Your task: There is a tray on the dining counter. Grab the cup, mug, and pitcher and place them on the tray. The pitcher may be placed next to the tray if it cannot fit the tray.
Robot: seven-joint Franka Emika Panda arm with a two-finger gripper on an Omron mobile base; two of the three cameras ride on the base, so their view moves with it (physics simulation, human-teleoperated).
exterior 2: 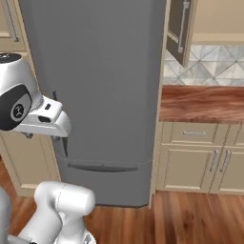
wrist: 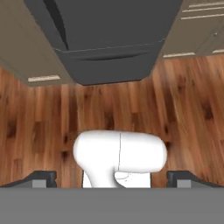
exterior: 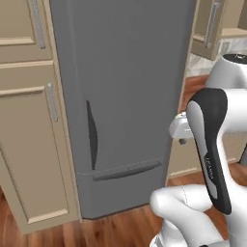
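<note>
Home kitchen, rendered. Tall grey fridge dead centre: upper door with a curved vertical handle, bottom freezer drawer with a horizontal pull. Beige panelled cabinets with metal bar handles flank it on the left. On the right, a reddish wood countertop sits over beige base cabinets and drawers, with a patterned grey tile backsplash behind and a wall cabinet above. Warm wood plank floor throughout.
</note>
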